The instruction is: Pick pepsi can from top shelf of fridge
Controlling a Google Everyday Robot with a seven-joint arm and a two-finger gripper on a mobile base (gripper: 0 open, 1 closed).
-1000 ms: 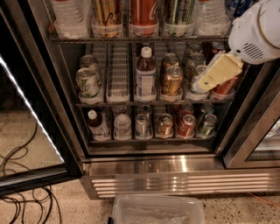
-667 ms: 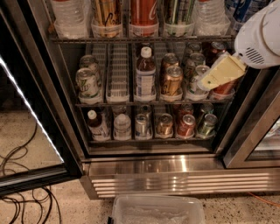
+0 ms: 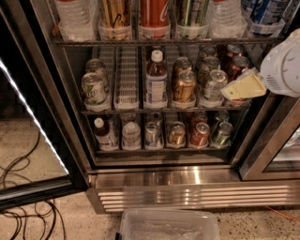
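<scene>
The pepsi can (image 3: 265, 11), blue with white markings, stands in a clear cup holder at the far right of the top shelf (image 3: 164, 42) of the open fridge (image 3: 168, 180). Its top is cut off by the frame edge. My gripper (image 3: 243, 87), a cream-coloured tip on a white arm (image 3: 285, 65), hangs at the right in front of the middle shelf's cans. It is well below the pepsi can and apart from it. It holds nothing that I can see.
On the top shelf stand water bottles (image 3: 75, 18), a gold can (image 3: 115, 16), a red can (image 3: 153, 14) and a green-and-silver can (image 3: 191, 16). Lower shelves hold several cans and bottles. The glass door (image 3: 28, 117) is open at left. A clear plastic bin (image 3: 168, 227) and cables (image 3: 23, 211) lie on the floor.
The arm and gripper have moved a little to the right and down, staying in front of the middle shelf. Nothing in the fridge has moved.
</scene>
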